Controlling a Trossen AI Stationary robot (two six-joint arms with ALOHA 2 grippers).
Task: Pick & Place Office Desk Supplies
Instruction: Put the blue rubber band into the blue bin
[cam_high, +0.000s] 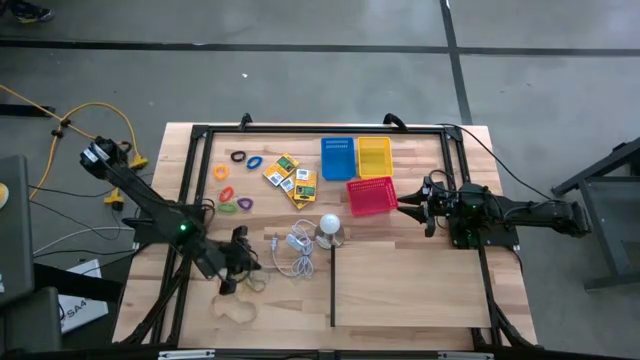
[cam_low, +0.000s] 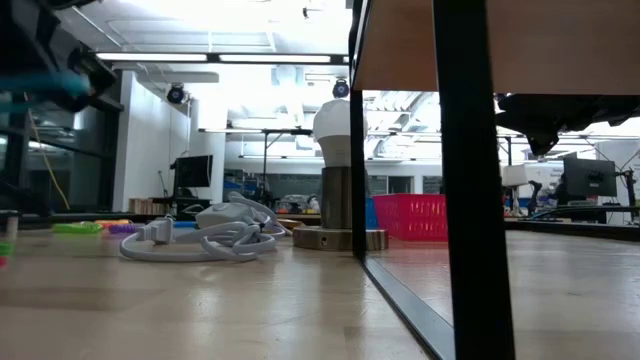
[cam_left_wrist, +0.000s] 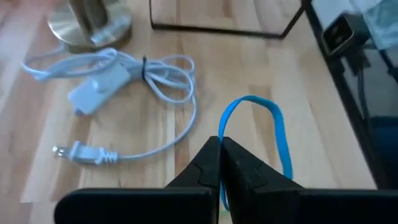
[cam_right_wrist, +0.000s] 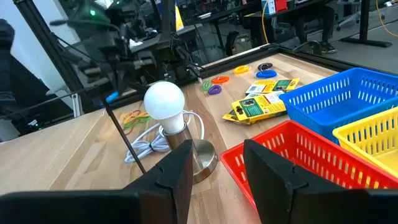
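Pinching a blue band (cam_left_wrist: 281, 134) between closed fingers, our left gripper (cam_left_wrist: 221, 144) hangs above the table (cam_left_wrist: 249, 68); the band loops out ahead of the fingertips. Beyond it lie the cord (cam_left_wrist: 124, 74) and lamp base (cam_left_wrist: 90, 25). Our right gripper (cam_right_wrist: 214, 162) waits open, just before the red basket (cam_right_wrist: 292, 155).

The left gripper (cam_left_wrist: 221, 144) was held raised over the table's near left part, its fingers pressed together on a blue rubber band (cam_left_wrist: 278, 127). The right gripper (cam_right_wrist: 216, 163) was kept parted, raised at the table's right side.
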